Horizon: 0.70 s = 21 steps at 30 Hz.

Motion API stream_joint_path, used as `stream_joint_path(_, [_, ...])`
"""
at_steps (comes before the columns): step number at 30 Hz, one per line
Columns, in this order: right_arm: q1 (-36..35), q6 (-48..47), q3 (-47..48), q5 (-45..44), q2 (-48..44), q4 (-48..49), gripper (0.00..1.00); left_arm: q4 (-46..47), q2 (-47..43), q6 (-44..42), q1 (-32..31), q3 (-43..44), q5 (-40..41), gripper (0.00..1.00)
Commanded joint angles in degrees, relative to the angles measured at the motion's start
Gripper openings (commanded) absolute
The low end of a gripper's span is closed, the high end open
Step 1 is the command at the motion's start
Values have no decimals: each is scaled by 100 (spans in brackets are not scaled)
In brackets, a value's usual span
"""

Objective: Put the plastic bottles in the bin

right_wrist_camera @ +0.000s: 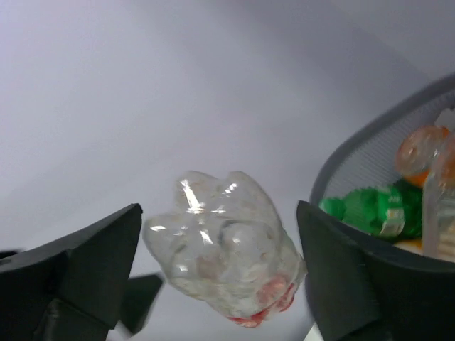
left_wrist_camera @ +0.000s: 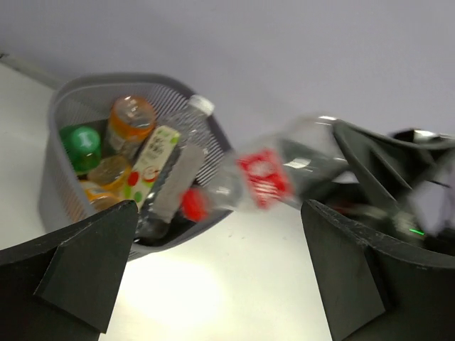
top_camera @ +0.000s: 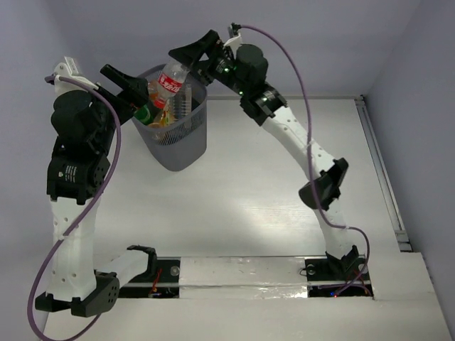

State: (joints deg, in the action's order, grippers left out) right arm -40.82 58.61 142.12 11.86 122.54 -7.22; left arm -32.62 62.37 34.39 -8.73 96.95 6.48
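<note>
The bin (top_camera: 176, 149) stood on the bench (top_camera: 270, 213). A clear red-labelled bottle (top_camera: 170, 82) hung cap-down over the bin's far rim. Inside the bin lay a green bottle (left_wrist_camera: 79, 145), an orange bottle (left_wrist_camera: 130, 121) and others. Left of the bin, the left gripper (left_wrist_camera: 220, 209) held its fingers wide open and empty. Behind the bin, the right gripper (right_wrist_camera: 219, 207) had its fingers spread either side of the clear bottle's base; whether they touched it was unclear.

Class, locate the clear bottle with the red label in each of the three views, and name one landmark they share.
Top external: the clear bottle, upper left, over the bin.
Left wrist: centre, blurred, right of the bin.
Right wrist: bottom centre, base towards the camera.
Shared landmark: the bin's mesh rim, in all three.
</note>
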Motion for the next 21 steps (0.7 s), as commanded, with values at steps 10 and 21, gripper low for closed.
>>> stream_joint_path(10, [-102,-287,-1019,-1063,-915,591,100,203,161,-126,-384,456,99,99])
stream_joint_path(21, [-102,-1834,-4496,-939,-4279,529,28,476,-321,296,-384,-87,-822,99])
